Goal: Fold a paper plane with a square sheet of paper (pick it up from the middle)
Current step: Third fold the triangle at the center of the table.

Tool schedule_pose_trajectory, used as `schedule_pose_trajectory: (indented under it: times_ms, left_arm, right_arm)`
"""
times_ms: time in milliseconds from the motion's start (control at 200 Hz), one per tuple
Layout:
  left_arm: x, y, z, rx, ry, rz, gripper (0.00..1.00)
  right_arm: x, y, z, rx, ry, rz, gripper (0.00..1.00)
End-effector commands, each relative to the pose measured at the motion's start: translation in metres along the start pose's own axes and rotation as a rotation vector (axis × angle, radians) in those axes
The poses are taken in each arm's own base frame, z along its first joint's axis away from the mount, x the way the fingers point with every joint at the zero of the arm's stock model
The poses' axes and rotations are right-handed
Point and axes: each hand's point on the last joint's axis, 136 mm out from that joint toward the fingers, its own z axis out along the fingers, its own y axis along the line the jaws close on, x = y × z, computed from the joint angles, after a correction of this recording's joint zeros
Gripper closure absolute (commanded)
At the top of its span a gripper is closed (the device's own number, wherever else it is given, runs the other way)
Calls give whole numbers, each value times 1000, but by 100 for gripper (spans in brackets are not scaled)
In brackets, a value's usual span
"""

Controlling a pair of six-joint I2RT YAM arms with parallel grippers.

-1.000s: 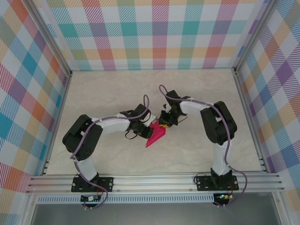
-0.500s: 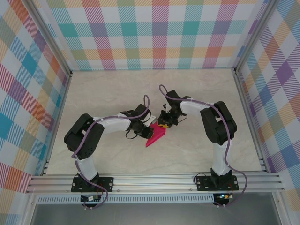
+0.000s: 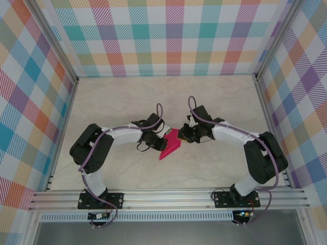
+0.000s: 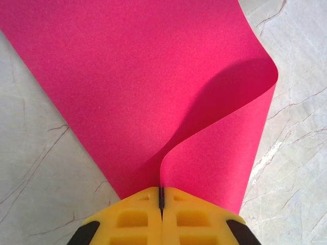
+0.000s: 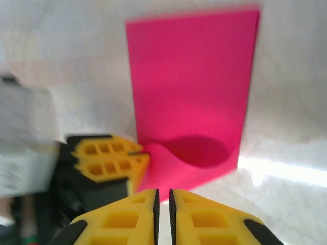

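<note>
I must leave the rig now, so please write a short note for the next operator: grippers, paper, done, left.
Left gripper: jaws shut on the paper, one edge curling up off the table.
Right gripper: jaws closing, empty, close to the paper.
Done: paper gripped; any creases are unclear.
Left: finish the folds.
</note>
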Motion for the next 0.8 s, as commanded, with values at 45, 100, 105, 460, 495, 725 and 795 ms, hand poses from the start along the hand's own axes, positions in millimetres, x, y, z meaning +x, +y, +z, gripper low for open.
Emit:
schedule_pose_trajectory:
  times_ms: [45,100,105,460,495,725,795]
  left_arm:
    - [11,4,5,12,38,-4,100]
    - [10,4,5,14,38,-2,100]
    - [10,4,5,15,38,-3,100]
    - [11,3,5,23,40,-4,100]
    - [12,4,5,21,43,-5,100]
    - [12,3,7,28,49,-5,100]
    - [12,2,8,32,50,-6,100]
  right_arm:
    - [29,22,17,-126,-3,30,87]
    - [37,26,22,-132,2,21,87]
    - [38,26,23,-131,3,22,88]
    - [66,35,58,-189,-2,74,91]
    - [68,32,59,-193,-10,79,91]
    - [74,37,60,-227,-23,64,91]
    - [75,36,59,-220,-33,62,91]
